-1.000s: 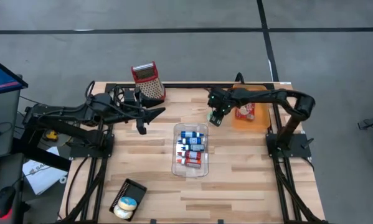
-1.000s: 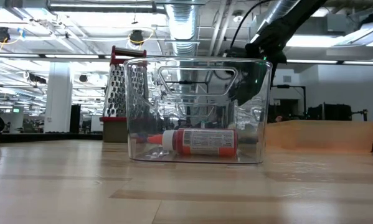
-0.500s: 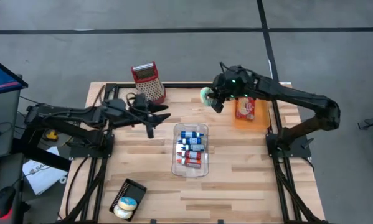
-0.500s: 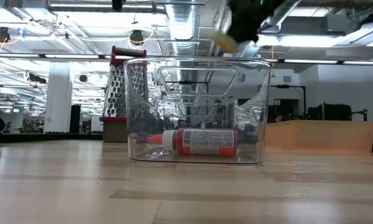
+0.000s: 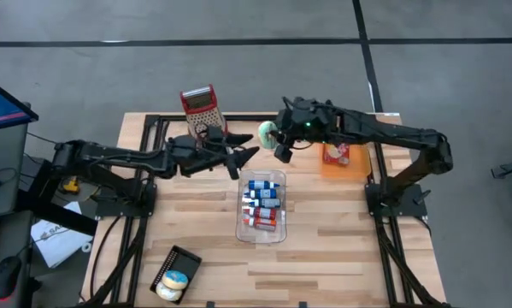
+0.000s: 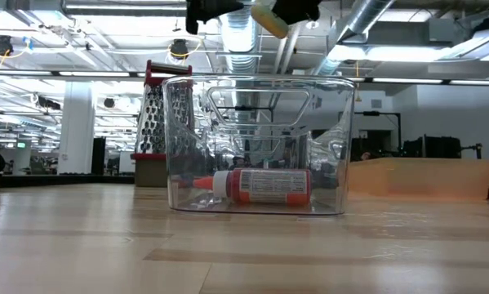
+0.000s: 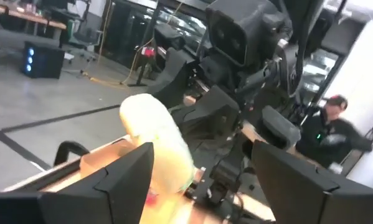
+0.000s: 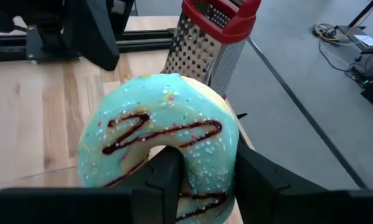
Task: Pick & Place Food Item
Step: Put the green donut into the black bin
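The doughnut (image 8: 160, 134), iced in pale blue-green with dark brown squiggles and white sprinkles, is up in the air above the back of the table (image 5: 324, 257), pinched by the right gripper (image 8: 195, 180). One dark finger passes through the hole and the other presses the outer rim, so the ring of dough sits clamped between them. From above, the doughnut (image 5: 267, 134) shows at the tip of the right gripper (image 5: 277, 144), just behind the far end of the clear bin (image 5: 262, 205) and a little toward the grater (image 5: 203, 112).

The left gripper (image 5: 243, 156) reaches in from the opposite side, its fingers spread wide and pointing at the doughnut, close to it but not touching. In the left wrist view the pale side of the doughnut (image 7: 155, 146) lies between and beyond the two parted fingers (image 7: 121, 180), with the right gripper's body behind it. In the low view, the doughnut (image 6: 269, 20) hangs high above the bin (image 6: 259, 147).

The bin holds several small red and blue tubes (image 5: 261, 201) lying side by side. An orange board (image 5: 345, 154) with a red packet sits under the right arm. A small black tray (image 5: 173, 274) with two more doughnuts lies at the near left corner. A person (image 7: 329, 134) shows in the room beyond.
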Motion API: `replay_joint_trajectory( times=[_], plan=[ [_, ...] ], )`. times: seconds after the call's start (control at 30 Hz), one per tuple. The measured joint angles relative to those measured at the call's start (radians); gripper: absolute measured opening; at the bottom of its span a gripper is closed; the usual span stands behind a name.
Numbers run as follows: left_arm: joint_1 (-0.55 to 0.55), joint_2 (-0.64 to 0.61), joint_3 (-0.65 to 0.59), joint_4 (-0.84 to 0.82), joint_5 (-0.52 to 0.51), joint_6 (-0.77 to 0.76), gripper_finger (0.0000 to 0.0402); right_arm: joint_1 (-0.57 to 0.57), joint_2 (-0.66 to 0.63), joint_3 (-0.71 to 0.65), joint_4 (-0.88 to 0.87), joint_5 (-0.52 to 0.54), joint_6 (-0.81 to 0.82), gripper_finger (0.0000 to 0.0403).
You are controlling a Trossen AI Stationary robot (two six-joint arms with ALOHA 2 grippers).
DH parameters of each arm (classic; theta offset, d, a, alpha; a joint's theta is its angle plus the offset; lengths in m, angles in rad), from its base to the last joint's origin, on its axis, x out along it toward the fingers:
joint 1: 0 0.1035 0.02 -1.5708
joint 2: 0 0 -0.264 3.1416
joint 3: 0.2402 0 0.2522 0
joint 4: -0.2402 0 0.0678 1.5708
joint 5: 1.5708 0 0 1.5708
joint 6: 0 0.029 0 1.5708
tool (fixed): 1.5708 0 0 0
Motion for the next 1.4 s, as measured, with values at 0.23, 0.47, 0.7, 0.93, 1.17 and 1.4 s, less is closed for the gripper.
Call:
replay_joint_trajectory(
  times=[0.23,0.47,0.7,0.93,1.17,1.4],
  plan=[
    [0.045,0.003,0.0,-0.011,-0.001,-0.098,0.0261,0.0,0.051,0.054,0.003,0.005,-0.025,0.0118],
    [0.07,0.004,0.0,-0.051,-0.013,-0.131,0.0253,0.0,0.05,0.058,0.028,0.015,-0.026,0.0118],
    [0.075,0.004,0.0,-0.047,0.0,-0.146,0.0252,0.014,0.061,0.058,0.044,0.017,-0.03,0.0118],
    [0.075,0.004,0.0,-0.047,0.001,-0.151,0.0252,0.027,0.067,0.058,0.086,0.017,-0.041,0.0118],
    [0.087,0.004,0.0,-0.055,-0.015,-0.183,0.0221,0.032,0.067,0.058,0.098,0.019,-0.041,0.0118],
    [0.086,0.004,0.0,-0.055,-0.015,-0.201,0.0152,0.032,0.067,0.058,0.1,0.018,-0.041,0.0118]
  ],
)
